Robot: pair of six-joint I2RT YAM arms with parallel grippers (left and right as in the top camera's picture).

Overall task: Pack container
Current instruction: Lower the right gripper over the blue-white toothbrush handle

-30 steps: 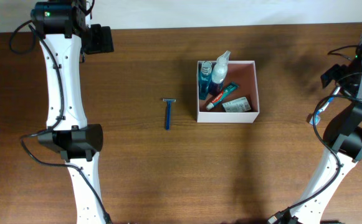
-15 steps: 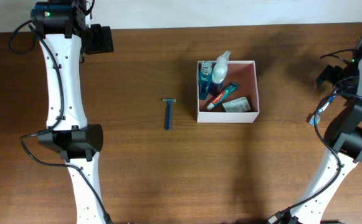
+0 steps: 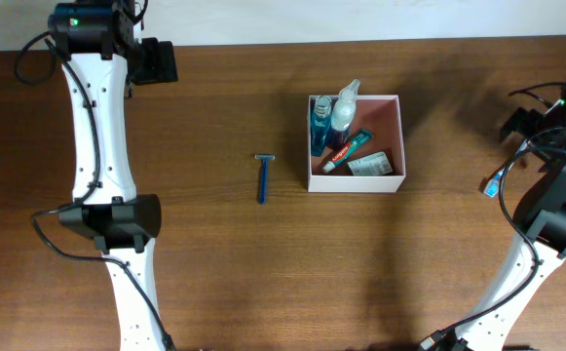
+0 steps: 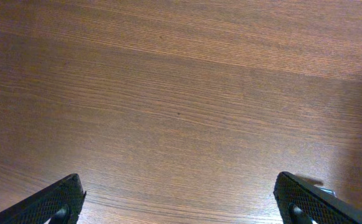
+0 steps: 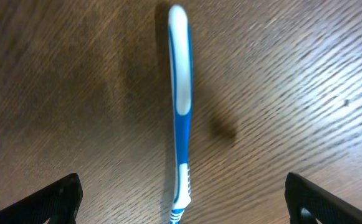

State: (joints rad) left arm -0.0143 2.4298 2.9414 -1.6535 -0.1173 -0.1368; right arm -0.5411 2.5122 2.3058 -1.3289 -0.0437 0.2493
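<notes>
**Overhead and wrist views: two arms at a brown wooden counter (image 3: 263,283).**

**Left.** The left arm (image 3: 95,117) reaches from the near edge to the far left corner. There its tool (image 4: 184,204) hangs over bare wood. In the left wrist view the two fingers (image 4: 56,200) stand wide apart at the lower corners, with nothing between them.

**Centre.** A blue razor (image 3: 262,178) lies flat on the counter, with its head toward the far side and its handle toward the near side. It is left of the container and apart from it.

**Right of centre.** The container (image 3: 356,182) is a square open-top box with white walls and a pinkish inside, and it stands in the far half of the counter.
- A blue bottle (image 3: 319,123) and a spray bottle (image 3: 343,109) are set side by side in its far left corner.
- A tube (image 3: 349,151) lies slantwise across the floor.
- A small carton (image 3: 369,165) lies against the near wall.

**Right.** The right arm (image 3: 516,268) rises along the right edge, well apart from the container. Its tool (image 5: 187,200) is over a blue-and-white toothbrush (image 5: 181,93) that lies flat on the counter. In the right wrist view the fingers stand wide at the lower corners, one on each side of the toothbrush, and neither touches it. From overhead only a short blue piece of the toothbrush shows beside the arm's cables.
</notes>
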